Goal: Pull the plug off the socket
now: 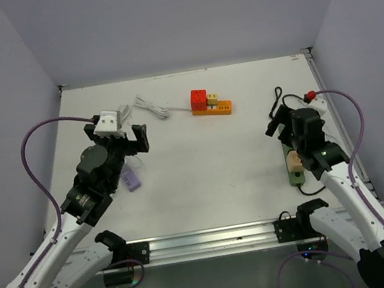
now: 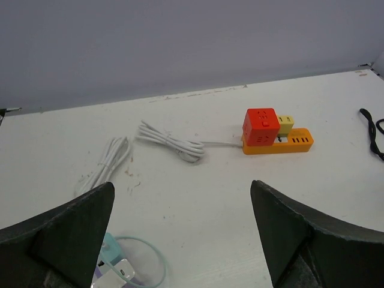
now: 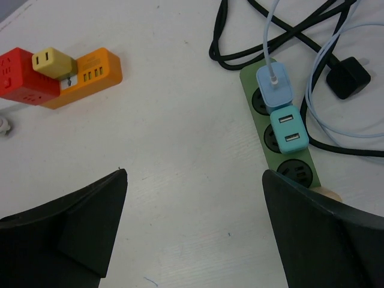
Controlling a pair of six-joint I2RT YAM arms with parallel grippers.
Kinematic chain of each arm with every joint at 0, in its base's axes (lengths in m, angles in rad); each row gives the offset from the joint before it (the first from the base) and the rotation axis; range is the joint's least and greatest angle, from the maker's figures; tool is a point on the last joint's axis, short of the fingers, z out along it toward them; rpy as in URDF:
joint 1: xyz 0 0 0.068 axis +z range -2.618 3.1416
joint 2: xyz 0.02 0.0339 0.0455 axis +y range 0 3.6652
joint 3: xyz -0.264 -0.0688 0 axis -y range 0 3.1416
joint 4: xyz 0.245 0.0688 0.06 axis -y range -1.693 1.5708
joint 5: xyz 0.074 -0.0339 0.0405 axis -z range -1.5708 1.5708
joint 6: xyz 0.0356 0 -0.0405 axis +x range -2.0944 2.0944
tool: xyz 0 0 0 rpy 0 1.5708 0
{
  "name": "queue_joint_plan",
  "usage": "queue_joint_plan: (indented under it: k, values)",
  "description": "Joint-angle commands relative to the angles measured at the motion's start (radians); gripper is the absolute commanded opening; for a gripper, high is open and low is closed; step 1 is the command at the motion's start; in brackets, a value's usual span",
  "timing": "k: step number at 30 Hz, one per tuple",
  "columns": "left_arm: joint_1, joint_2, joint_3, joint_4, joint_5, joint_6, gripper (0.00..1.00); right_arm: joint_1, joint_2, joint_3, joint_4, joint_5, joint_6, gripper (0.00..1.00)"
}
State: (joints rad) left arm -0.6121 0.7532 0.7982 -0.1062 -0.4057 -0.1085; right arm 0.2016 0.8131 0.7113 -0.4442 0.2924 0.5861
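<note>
An orange power strip [image 1: 213, 108] lies at the back middle of the table with a red cube plug [image 1: 199, 99] and a small yellow plug [image 1: 212, 99] in it. The left wrist view shows the strip [image 2: 288, 144], red cube [image 2: 261, 126] and yellow plug [image 2: 286, 123] far ahead. A green power strip [image 3: 281, 141] at the right holds a light blue plug [image 3: 275, 86] and a teal plug [image 3: 288, 129]. My left gripper [image 1: 126, 134] [image 2: 182, 186] is open and empty. My right gripper [image 1: 282, 111] [image 3: 193, 174] is open and empty, left of the green strip.
Two white cable bundles [image 2: 171, 141] [image 2: 108, 161] lie left of the orange strip. A purple and teal charger [image 1: 131, 179] with a thin cable lies under my left gripper. Black cables and a black plug [image 3: 348, 77] lie beside the green strip. Walls enclose the table.
</note>
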Motion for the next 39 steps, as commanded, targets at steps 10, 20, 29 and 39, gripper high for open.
queue_joint_plan:
  k: [10, 20, 29, 39]
  values:
    - [-0.003, -0.015, -0.004, 0.034, -0.033, 0.017, 1.0, 0.004, -0.146, -0.07, 0.062, -0.077, -0.009, 0.99]
    - [0.0, -0.132, -0.025, 0.054, -0.27, 0.035, 1.0, 0.298, 0.081, 0.014, 0.258, -0.337, -0.233, 0.99]
    - [0.023, -0.167, -0.016, 0.031, -0.441, 0.013, 1.0, 0.769, 0.608, 0.385, 0.414, -0.184, -0.321, 0.99]
    - [0.04, -0.351, -0.03, 0.065, -0.576, 0.013, 1.0, 0.92, 1.193, 0.941, 0.368, -0.076, -0.353, 0.99]
